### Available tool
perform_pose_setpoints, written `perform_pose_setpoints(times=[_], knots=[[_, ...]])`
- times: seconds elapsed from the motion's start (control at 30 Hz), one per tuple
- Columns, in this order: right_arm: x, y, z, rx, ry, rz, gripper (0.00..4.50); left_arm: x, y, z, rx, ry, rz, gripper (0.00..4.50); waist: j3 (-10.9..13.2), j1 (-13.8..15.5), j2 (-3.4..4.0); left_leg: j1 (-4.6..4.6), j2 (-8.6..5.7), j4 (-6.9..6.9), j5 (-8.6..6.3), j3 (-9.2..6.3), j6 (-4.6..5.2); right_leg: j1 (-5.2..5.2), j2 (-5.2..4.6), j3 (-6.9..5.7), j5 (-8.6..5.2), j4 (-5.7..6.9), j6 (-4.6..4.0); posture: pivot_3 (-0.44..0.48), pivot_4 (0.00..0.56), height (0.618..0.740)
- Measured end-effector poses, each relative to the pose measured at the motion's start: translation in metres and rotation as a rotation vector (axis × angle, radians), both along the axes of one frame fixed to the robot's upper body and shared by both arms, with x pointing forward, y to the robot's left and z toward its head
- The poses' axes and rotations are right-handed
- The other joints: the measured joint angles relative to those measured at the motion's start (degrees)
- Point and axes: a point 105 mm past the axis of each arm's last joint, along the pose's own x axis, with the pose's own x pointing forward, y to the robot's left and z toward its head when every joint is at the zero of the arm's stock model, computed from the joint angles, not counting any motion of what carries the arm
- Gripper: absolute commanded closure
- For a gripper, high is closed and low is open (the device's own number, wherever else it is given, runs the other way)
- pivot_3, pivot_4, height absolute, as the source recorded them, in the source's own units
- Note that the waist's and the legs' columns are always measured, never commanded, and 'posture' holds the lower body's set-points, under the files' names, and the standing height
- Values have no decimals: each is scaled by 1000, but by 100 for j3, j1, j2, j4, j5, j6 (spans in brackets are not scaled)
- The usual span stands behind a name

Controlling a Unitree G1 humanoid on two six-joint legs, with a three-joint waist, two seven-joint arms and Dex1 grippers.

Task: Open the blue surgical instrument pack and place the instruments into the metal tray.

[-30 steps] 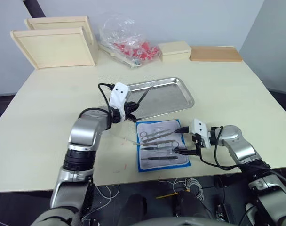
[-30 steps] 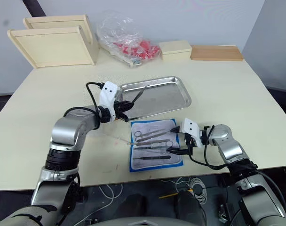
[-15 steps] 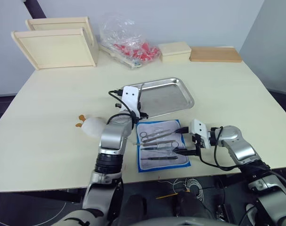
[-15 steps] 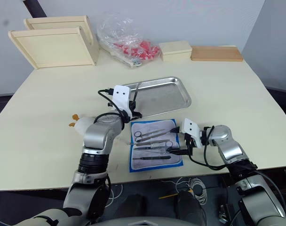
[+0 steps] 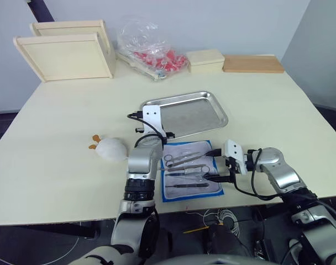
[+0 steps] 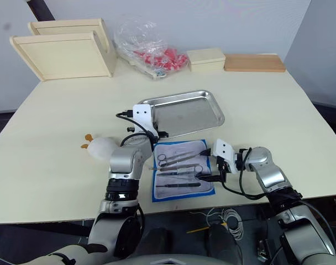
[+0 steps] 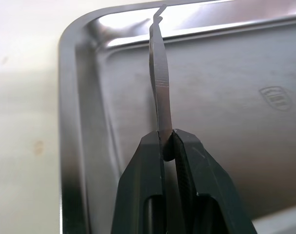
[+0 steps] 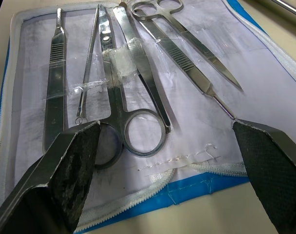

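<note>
Left gripper is pinched on one slim tool, held by its end; the blade runs straight out ahead of the fingers, over the tray floor near its corner. Its tip reaches toward the far rim. Whether it touches the metal, can't tell. So the drop spot is directly under and ahead of this gripper; judged next need is just lowering and letting go. Left forearm rises from the table edge and points away from the robot, wrist at the tray's near left corner, just beside the pack.

Right gripper is spread wide, empty, fingertips low at the pack's right edge. The remaining instruments lie just ahead of it in the open pack's pale lining, long axes running roughly away from the fingers, ring handles of one pair nearest, between the two tips. Right arm is the nearer one for these; its forearm comes in from the right, low over the table.
</note>
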Motion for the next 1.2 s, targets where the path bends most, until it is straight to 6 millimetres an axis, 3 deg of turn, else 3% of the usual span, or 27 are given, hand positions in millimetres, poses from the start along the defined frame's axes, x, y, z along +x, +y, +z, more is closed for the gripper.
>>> perform_pose_setpoints(times=[0.33, 1.17, 1.2], knots=[[0, 1, 0, 4, -2, -2, 0, -2, 8, -3, 24, 19, 56, 4355, 1, -3, 0, 3, 0, -5, 0, 0, -1, 0, 1, 0, -1, -2, 1, 0, 150, 740], [0, 5, 0, 17, -4, -4, 0, -4, 3, -11, -59, 65, 33, 4355, 5, -7, 0, 12, -1, -25, -9, -4, -20, 0, 3, 0, -1, -12, 1, 0, 150, 740], [0, 5, 0, 18, -5, -3, 0, -4, 2, -11, -74, 62, 29, 3581, 6, -7, 0, 12, -1, -25, -12, -5, -24, 0, 3, 0, -1, -14, 1, 0, 150, 740]])
